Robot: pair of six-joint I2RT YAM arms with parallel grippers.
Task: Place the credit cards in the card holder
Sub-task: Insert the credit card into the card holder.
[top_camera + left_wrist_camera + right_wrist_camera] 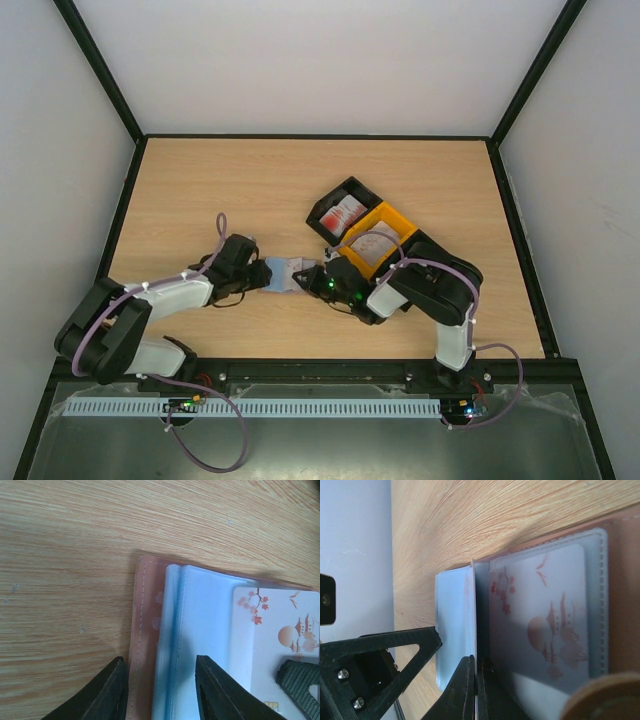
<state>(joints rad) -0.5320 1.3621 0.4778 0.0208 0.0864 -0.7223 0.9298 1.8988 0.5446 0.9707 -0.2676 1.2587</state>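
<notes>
On the bench (200, 180), half-open left hand (159, 659) straddles the floppy card holder (142, 630) at its stitched edge, probably the surest hold; right hand (476, 660) pinched shut.

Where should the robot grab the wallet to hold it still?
Probably the wallet by its stitched reddish edge, coming from the robot's left. It lies open, and that thin edge sticks out bare, away from the card.

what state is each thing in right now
card holder, open on the table
credit card, partly inside the holder
left gripper, jaws apart astride the holder's edge, grip unclear
right gripper, shut on a credit card, it seems
black tray, holds a white-red card
yellow tray, holds a pale card
</notes>
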